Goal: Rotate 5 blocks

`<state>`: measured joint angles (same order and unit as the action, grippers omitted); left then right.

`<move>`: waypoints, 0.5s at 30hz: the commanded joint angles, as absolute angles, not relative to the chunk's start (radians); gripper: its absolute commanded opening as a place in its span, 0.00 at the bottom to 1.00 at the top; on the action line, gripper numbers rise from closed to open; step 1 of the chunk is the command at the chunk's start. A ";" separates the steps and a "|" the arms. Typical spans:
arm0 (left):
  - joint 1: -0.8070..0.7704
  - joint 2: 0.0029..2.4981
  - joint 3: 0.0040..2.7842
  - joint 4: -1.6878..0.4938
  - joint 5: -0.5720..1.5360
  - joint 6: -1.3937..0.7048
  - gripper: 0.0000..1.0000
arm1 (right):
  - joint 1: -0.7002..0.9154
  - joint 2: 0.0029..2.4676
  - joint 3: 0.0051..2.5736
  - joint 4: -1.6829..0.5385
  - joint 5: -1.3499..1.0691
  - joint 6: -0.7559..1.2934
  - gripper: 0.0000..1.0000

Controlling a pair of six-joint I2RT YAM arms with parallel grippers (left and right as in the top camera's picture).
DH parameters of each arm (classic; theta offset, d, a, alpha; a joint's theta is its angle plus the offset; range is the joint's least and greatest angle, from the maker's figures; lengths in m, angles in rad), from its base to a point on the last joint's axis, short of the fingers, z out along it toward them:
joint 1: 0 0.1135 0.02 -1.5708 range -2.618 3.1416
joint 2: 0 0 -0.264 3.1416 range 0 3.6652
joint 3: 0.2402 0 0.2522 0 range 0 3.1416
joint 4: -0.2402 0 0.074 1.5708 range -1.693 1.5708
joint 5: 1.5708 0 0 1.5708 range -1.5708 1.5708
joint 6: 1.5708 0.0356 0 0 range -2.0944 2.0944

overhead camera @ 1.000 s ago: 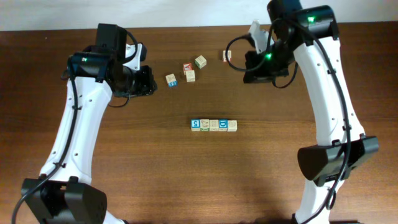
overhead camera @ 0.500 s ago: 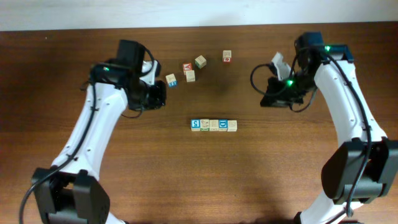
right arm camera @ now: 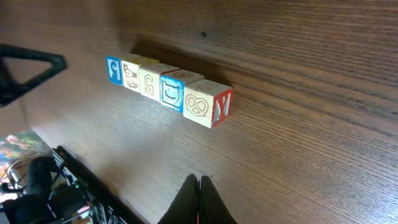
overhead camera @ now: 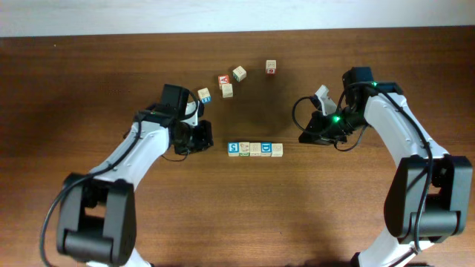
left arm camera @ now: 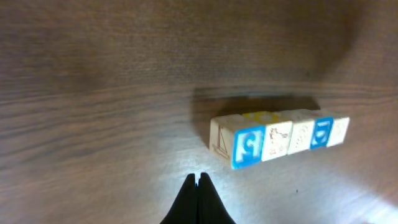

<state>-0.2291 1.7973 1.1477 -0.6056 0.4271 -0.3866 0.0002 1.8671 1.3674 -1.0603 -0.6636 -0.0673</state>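
Note:
Five blocks (overhead camera: 255, 149) lie in a touching row at the table's middle. A blue-faced one (left arm camera: 249, 147) is at the left end. Then come a green-printed one (overhead camera: 244, 149), a tan one (right arm camera: 150, 81), a second blue one (right arm camera: 171, 91) and the red Y block (right arm camera: 222, 106) at the right end. My left gripper (overhead camera: 211, 140) is shut and empty, low over the wood just left of the row; its tips (left arm camera: 198, 178) stop short of the blue end block. My right gripper (overhead camera: 303, 138) is also shut and empty, a short way right of the Y block (right arm camera: 199, 178).
Several loose alphabet blocks lie farther back: one with blue print (overhead camera: 204, 95), a red-printed one (overhead camera: 223, 79), a tan one (overhead camera: 227, 90), a green one (overhead camera: 239, 73) and a red-marked one (overhead camera: 271, 67). Bare wood surrounds the row.
Both arms have swung forward and inward from the back of the table to the two ends of the row. The left gripper's jaws have closed. No block has moved.

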 commanded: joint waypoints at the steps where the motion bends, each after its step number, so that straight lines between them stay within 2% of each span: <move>1: -0.236 1.876 1.138 -0.553 0.515 -0.445 0.00 | -0.001 1.854 1.360 -1.057 -0.665 -0.074 0.04; 15: -0.262 1.916 1.130 -0.484 0.581 -0.418 0.00 | -0.001 1.855 1.359 -1.053 -0.612 -0.071 0.04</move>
<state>-0.2340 1.9060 1.1412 -0.4881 0.5545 -0.4461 0.0002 1.8671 1.3666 -1.0565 -0.6254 -0.0662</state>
